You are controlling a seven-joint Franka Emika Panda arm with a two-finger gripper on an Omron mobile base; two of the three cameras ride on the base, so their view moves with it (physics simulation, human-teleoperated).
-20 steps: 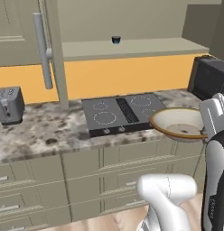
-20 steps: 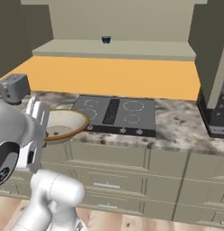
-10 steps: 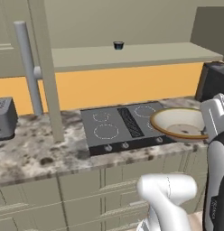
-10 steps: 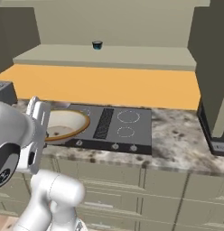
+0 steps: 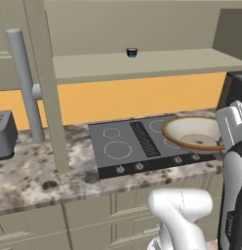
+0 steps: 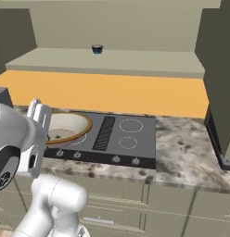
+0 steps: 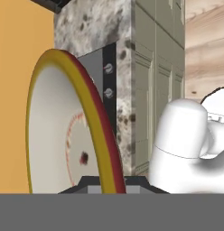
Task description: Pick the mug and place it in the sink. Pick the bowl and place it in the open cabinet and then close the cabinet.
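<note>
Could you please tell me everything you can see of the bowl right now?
The bowl is wide and shallow, cream inside with an orange-brown rim and a faint reddish ring with a dark speck near its middle. It looks like glazed ceramic, whole and empty. It sits roughly level above the cooktop, open side up. The gripper is shut on its rim at the near edge, jaws pinching the rim from both sides. Whether its underside touches the cooktop cannot be told.

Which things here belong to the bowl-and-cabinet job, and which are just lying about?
Belonging to the job:
- bowl, held by its rim over the cooktop
- gripper, shut on the bowl's rim
- cabinet, open, with its door handle at the left

Just lying about:
- tiny dark blue cup on the cabinet shelf
- cooktop
- toaster on the counter
</note>
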